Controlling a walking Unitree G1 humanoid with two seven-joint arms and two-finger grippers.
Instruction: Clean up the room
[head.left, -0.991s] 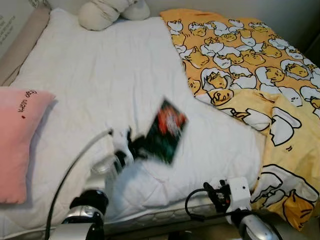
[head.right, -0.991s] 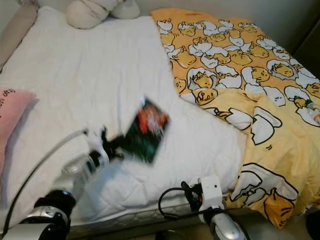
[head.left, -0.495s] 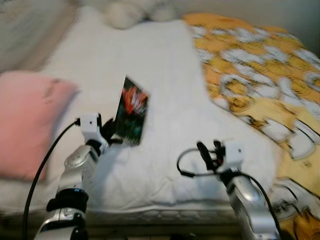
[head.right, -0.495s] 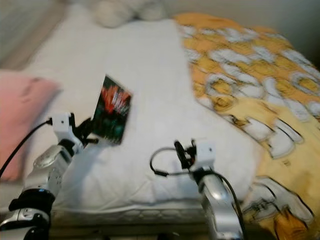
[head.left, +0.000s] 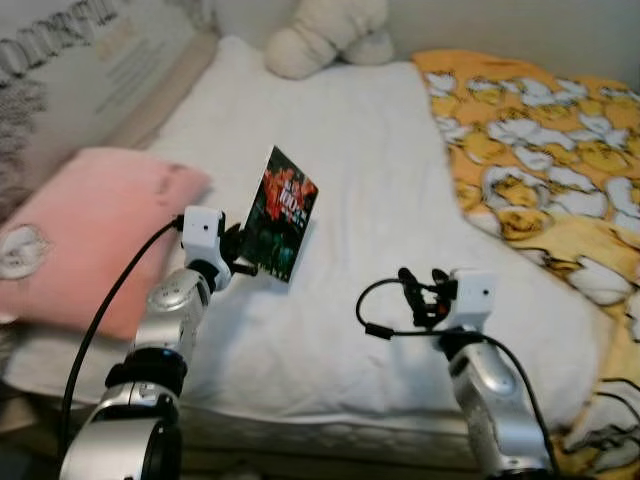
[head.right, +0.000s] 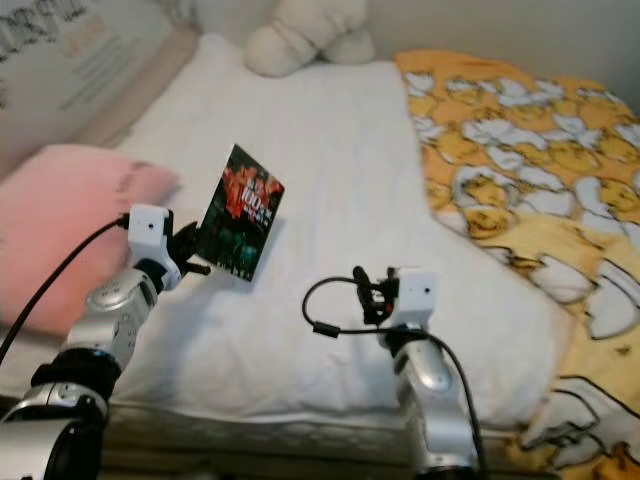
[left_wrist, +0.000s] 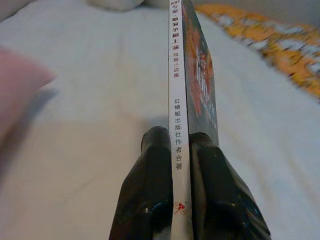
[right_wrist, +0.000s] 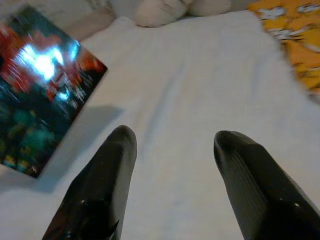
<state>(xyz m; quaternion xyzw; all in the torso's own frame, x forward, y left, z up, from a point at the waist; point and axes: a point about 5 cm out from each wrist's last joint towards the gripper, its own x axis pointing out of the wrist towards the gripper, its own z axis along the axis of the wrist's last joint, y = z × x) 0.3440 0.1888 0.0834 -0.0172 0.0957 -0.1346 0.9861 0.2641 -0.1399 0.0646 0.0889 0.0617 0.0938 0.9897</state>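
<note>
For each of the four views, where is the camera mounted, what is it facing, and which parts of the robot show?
Left eye view: on the head, looking down at the bed; both arms show, left end effector gripping a book.
Right eye view: same head, same scene; right end effector open.
Left wrist view: along the fingers clamping the book's spine.
Right wrist view: along open fingers toward the bed.
Shared: the book and bed appear in all four.
</note>
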